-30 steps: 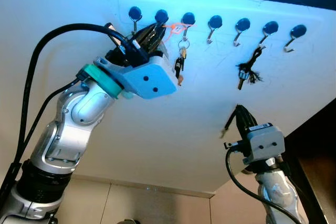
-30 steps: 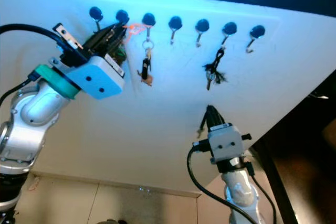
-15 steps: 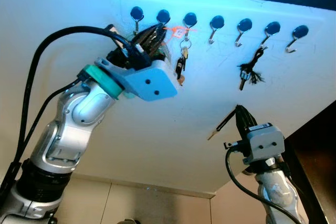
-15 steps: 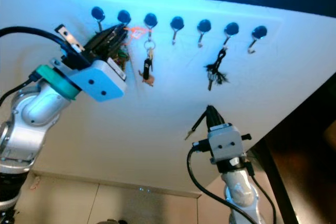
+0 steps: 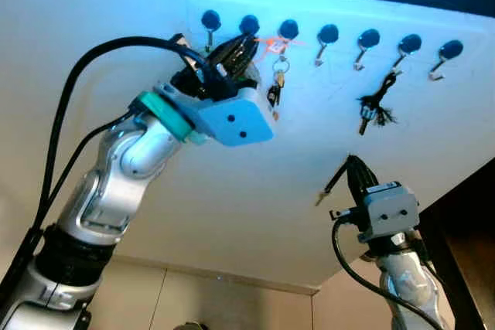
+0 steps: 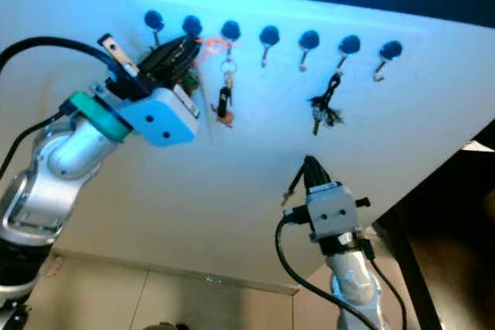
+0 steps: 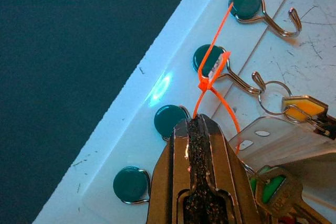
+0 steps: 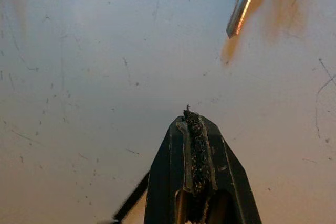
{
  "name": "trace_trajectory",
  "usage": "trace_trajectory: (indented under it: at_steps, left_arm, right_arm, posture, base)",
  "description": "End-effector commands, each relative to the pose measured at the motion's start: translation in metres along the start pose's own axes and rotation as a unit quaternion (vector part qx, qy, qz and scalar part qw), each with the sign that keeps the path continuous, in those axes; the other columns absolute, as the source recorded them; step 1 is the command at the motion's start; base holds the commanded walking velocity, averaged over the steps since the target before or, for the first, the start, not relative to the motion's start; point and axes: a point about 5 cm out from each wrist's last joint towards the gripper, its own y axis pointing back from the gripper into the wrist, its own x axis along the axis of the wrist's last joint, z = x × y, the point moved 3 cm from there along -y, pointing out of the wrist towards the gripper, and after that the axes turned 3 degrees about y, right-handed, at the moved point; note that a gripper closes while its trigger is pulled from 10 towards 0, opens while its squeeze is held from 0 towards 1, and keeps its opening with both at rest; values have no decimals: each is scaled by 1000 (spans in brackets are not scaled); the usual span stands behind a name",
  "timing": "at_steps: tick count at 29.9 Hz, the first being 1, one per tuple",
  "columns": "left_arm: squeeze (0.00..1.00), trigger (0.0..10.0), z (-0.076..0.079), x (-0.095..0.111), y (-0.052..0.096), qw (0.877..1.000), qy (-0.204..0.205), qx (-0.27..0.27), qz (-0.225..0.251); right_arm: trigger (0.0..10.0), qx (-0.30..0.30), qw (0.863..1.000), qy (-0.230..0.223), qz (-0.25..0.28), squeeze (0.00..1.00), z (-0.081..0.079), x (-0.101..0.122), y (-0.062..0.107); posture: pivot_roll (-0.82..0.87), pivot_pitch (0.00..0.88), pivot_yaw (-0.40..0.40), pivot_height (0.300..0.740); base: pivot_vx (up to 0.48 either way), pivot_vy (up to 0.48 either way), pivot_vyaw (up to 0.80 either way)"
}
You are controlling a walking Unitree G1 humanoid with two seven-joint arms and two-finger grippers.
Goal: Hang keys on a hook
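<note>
A row of blue-knobbed metal hooks (image 5: 328,35) runs along a white rack on the wall. My left gripper (image 5: 244,45) is raised to it, just below the second hook (image 7: 170,120), and is shut on a thin orange tie (image 7: 210,72). The tie runs up across the third hook's knob (image 7: 209,59); I cannot tell whether it is caught there. A green-headed key (image 7: 274,187) and a pale tag (image 7: 278,140) sit beside the fingers. My right gripper (image 5: 349,162) is shut and holds a black strap with a key hanging from it, low against the bare wall (image 8: 105,51).
A key ring with a yellow-headed key (image 7: 302,107) hangs from the third hook (image 5: 288,29). A black tasselled key bunch (image 5: 377,107) hangs from the sixth hook. The other hooks are bare. A dark opening (image 5: 468,214) lies at the right, pale floor below.
My left gripper has edged to the right with the orange tie, closer to the hooks. The view has shifted slightly. The right arm has stayed put.
</note>
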Motion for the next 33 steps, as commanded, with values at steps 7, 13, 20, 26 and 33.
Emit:
trace_trajectory:
  at_steps: [7,13,20,26,33]
  left_arm:
    - [0,10000,34,5,2,993,-24,-115,30]
    - [0,10000,29,4,-3,989,-99,-100,49]
    - [0,10000,19,9,-11,990,-109,-62,64]
    - [0,10000,15,21,-17,988,-115,-38,95]
    - [0,10000,36,36,-20,982,-108,-76,134]
  right_arm:
    - [10000,0,1000,-3,-6,0,-3,-2,4]
    - [10000,0,1000,-3,-6,0,-3,-3,4]
    - [10000,-1,1000,-4,-7,0,-3,-3,4]
    - [10000,0,1000,-4,-8,0,-4,-3,4]
    - [10000,0,1000,-6,-8,0,-5,-2,4]
  posture:
    - [20,0,54,740]
    - [22,0,56,740]
    - [23,0,55,740]
    - [28,0,54,740]
    - [29,0,54,740]
  base:
    - [0,0,0]
    - [0,0,0]
    - [0,0,0]
    - [0,0,0]
    - [0,0,0]
